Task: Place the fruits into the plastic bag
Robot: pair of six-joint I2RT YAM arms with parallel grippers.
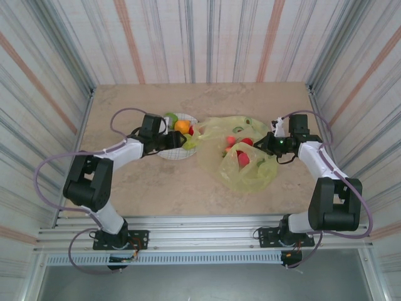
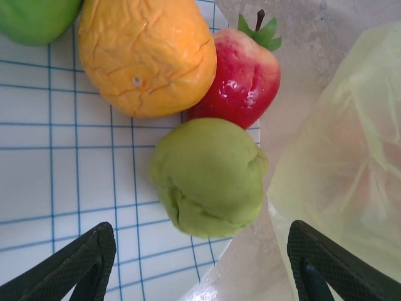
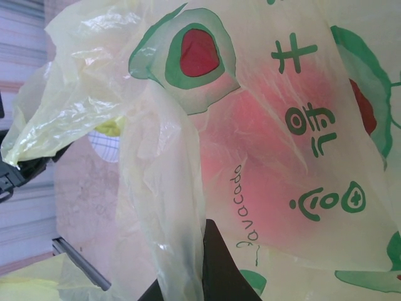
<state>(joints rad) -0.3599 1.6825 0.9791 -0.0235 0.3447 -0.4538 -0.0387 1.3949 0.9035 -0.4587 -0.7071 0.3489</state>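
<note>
- While the left end effector point(image 2: 200, 257) hangs over the round white plate with a blue grid lining point(image 2: 56, 163), its jaws stand wide open and hold nothing.
- Its black fingertips point(image 2: 94, 251) sit low in the left wrist view, one on each side. A lumpy matte green toy fruit point(image 2: 210, 179) lies between and just ahead of them, untouched.
- A crinkled orange toy fruit point(image 2: 147, 56) lies behind the green one, touching it.
- A glossy red toy strawberry with a green leaf cap point(image 2: 241, 78) sits at the plate's rim, pressed against both the orange and the lumpy green fruit.
- A smooth green toy fruit point(image 2: 31, 19) is at the top-left corner, cut off by the frame edge.
- From above, the left end effector point(image 1: 168, 140) is over the plate point(image 1: 177, 155), with the orange fruit point(image 1: 182, 126) just beyond it.
- The thin translucent yellow-green plastic bag point(image 1: 247, 172) lies crumpled on the beige marbled table point(image 1: 144, 188), just right of the plate. Its film point(image 2: 338, 163) reaches the plate's rim.
- Small red toy fruits show in the bag's middle, several of them here point(image 1: 243, 160).
- The right end effector point(image 1: 268, 145) is at the bag's right edge.
- In the right wrist view one dark finger point(image 3: 216, 269) shows, with bag film point(image 3: 156, 188) draped against it. I cannot tell if the jaws pinch the film.
- Also in that view are a green avocado print with a red centre point(image 3: 197, 53) and a pink-red blur behind the film point(image 3: 250, 150).
</note>
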